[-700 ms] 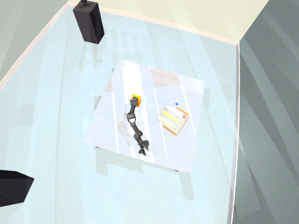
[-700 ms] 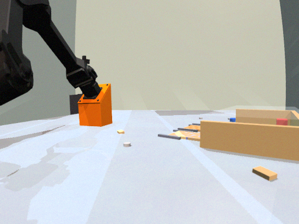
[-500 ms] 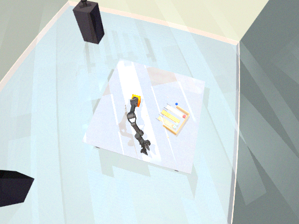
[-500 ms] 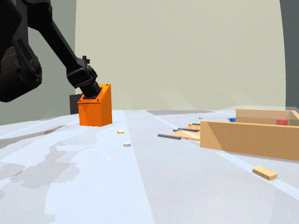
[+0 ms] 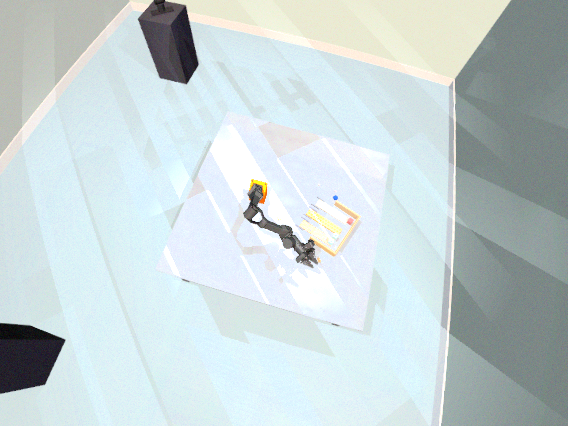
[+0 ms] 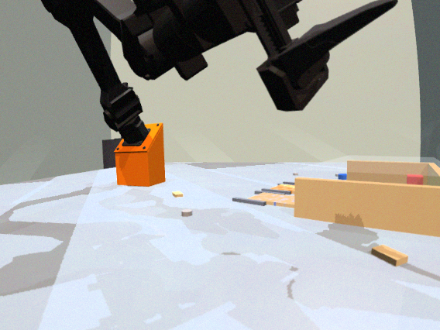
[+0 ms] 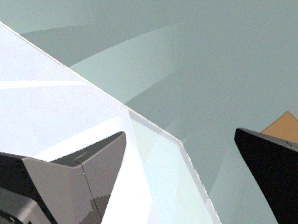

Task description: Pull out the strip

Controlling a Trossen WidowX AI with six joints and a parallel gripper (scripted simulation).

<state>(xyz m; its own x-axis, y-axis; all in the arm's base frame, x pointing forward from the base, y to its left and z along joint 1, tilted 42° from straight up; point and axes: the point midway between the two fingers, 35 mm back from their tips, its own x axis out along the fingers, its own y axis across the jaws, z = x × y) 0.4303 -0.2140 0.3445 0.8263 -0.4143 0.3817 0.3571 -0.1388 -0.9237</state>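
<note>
a: where was the cube (image 5: 350, 220)?
b: in the tray (image 5: 346, 239), at the far end of a strip (image 5: 334, 211).
a: and the gripper (image 5: 309, 258)?
b: spread wide, empty, just beside the tray's near corner.

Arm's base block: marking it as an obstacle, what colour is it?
Orange, clearest in the exterior view.

Pale table (image 6: 116, 271) with orange base (image 6: 139, 163), wooden tray (image 6: 368, 205), small block (image 6: 389, 255), disc (image 6: 187, 212).
</note>
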